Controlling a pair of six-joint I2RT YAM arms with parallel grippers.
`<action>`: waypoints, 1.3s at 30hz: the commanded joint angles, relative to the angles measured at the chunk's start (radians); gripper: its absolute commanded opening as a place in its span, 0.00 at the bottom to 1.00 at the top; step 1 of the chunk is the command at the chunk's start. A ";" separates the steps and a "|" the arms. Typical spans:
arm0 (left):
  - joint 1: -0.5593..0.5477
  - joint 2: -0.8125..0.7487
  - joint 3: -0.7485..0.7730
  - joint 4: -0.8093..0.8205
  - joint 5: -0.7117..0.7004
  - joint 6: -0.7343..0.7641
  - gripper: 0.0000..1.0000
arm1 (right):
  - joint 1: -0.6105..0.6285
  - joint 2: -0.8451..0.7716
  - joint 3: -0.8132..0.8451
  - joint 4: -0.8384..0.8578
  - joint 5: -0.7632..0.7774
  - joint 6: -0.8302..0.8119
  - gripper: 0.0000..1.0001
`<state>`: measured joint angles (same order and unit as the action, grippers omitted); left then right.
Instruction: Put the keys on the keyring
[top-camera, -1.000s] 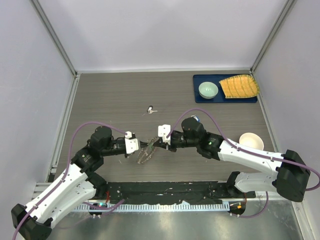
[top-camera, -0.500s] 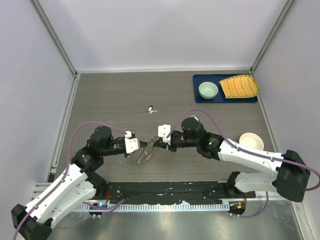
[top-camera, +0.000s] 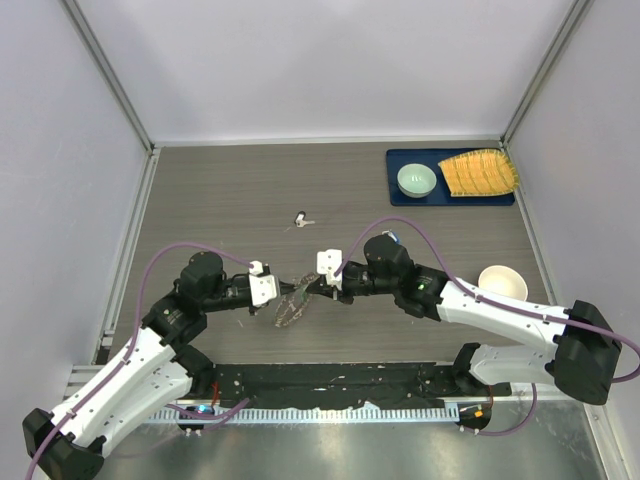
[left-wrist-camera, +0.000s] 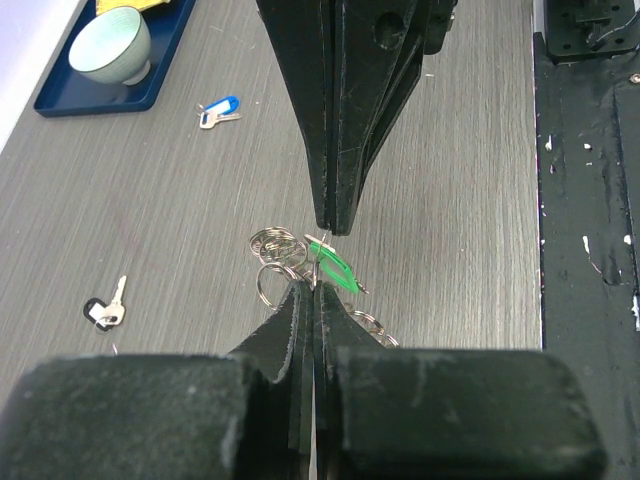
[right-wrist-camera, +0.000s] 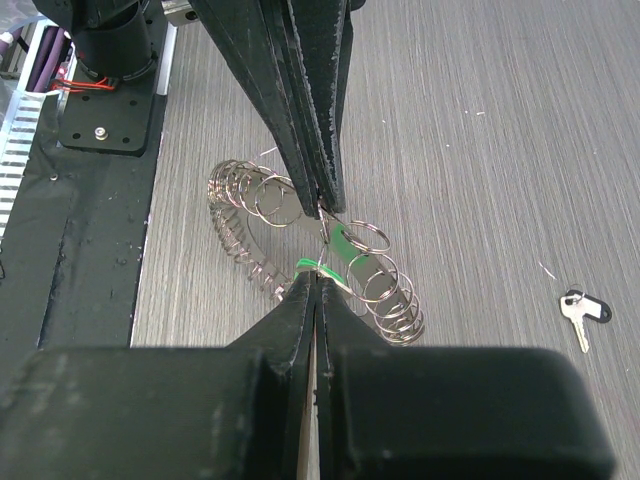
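A robotics lab cell — plain pale panels (top-camera: 320, 60) held in aluminium framing (top-camera: 105, 72) close off the left, far and right sides of a grey wood-grain table (top-camera: 220, 190), and two cabled robot arms (top-camera: 130, 365) are bolted to a black plate (top-camera: 330, 378) at its near edge.

Top external: high, from the near edge, looking down on the whole table (top-camera: 220, 190). Wrist views: close, low, facing each other; both share the keyring (left-wrist-camera: 270, 243) and green key (left-wrist-camera: 335, 268).
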<state>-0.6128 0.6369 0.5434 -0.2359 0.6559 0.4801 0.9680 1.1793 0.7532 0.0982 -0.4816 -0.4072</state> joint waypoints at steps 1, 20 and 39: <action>0.004 -0.011 0.015 0.076 0.027 0.000 0.00 | 0.009 -0.024 0.008 0.055 -0.014 0.011 0.01; 0.007 0.009 0.026 0.054 0.080 0.003 0.00 | 0.021 0.008 0.038 0.038 -0.038 -0.005 0.01; 0.005 0.050 0.055 -0.013 0.177 0.037 0.00 | 0.023 -0.007 0.061 -0.005 -0.025 -0.005 0.01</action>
<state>-0.6064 0.6853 0.5514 -0.2893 0.7834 0.5068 0.9829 1.1866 0.7628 0.0204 -0.4995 -0.4305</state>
